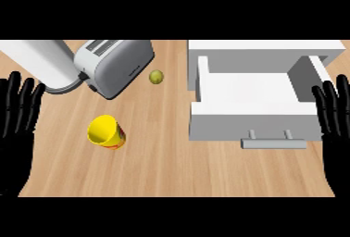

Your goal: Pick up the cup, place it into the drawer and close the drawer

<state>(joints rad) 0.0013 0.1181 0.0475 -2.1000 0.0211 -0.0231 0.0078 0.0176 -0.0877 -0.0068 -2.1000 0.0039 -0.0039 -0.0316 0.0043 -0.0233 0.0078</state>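
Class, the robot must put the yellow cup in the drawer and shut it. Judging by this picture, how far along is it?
Done: only that the drawer stands open. In hand: nothing; the left hand and right hand rest open at the view's edges. Left: everything. The cup sits untouched on the counter, to be picked up, placed inside, and the drawer closed.
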